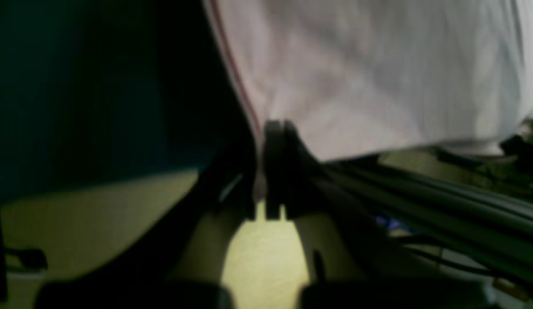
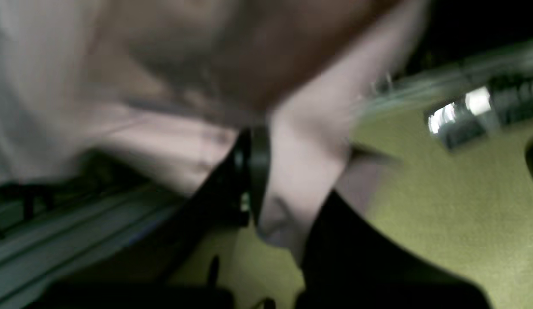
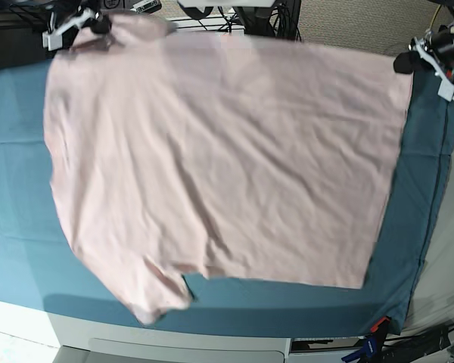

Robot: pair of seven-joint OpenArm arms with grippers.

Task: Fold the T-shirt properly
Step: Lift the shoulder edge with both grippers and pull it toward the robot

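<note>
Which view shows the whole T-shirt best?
The base view: the T-shirt appears almost whole, plain pink side showing, spread over the teal table cloth with its far corners pinched. Both wrist views are blurred close-ups, each showing only one corner of fabric clamped in shut jaws.

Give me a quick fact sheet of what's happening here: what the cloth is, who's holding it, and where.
item: pale pink T-shirt, plain side toward the base camera
state: spread wide, held up by two far corners, lower part hanging over the table
left gripper: jaws shut on the T-shirt's corner
right gripper: jaws shut on the other corner
surface: teal table cloth
folding: no fold visible yet
</note>
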